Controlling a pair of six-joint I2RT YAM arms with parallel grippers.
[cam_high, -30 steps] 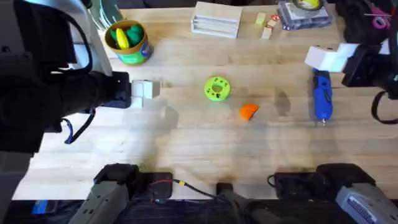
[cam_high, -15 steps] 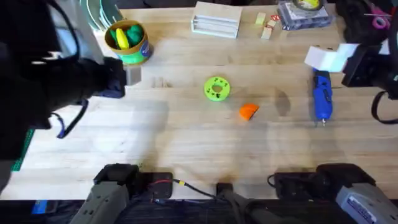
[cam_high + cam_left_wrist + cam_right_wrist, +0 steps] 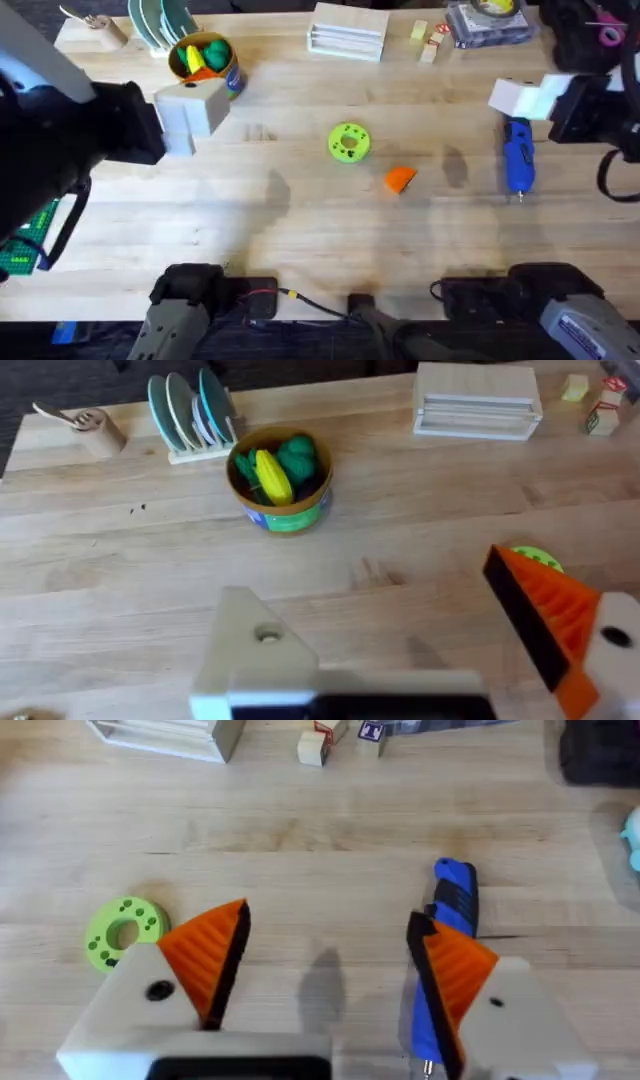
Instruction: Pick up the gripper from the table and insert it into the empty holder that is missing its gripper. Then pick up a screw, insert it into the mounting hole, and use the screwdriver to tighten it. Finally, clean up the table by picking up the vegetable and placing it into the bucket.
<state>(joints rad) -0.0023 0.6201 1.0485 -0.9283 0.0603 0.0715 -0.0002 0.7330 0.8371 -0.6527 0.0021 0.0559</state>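
Observation:
The orange wedge (image 3: pixel 400 179) lies on the table right of the lime-green disc (image 3: pixel 348 142). My left gripper (image 3: pixel 195 110) (image 3: pixel 370 585) hovers open beside the bucket (image 3: pixel 205 65) (image 3: pixel 280 485). One of its fingers is the bare white holder (image 3: pixel 255 655) with its mounting hole (image 3: pixel 267 632); the other carries an orange pad (image 3: pixel 545 605). A yellow vegetable (image 3: pixel 272 475) lies in the bucket among green pieces. The blue screwdriver (image 3: pixel 517 155) (image 3: pixel 452 895) lies at the right, under my open right gripper (image 3: pixel 518 95) (image 3: pixel 328 918). The screw is out of view.
A rack of plates (image 3: pixel 160 22) stands behind the bucket, with a small wooden piece (image 3: pixel 95 30) to its left. Along the far edge are a wooden box (image 3: pixel 348 30), small blocks (image 3: pixel 430 45) and a wrapped packet (image 3: pixel 488 20). A green studded plate (image 3: pixel 25 245) lies at the left edge.
My left arm has risen and swung back and to the left, bringing its gripper next to the bucket. The right arm and the things on the table have not moved.

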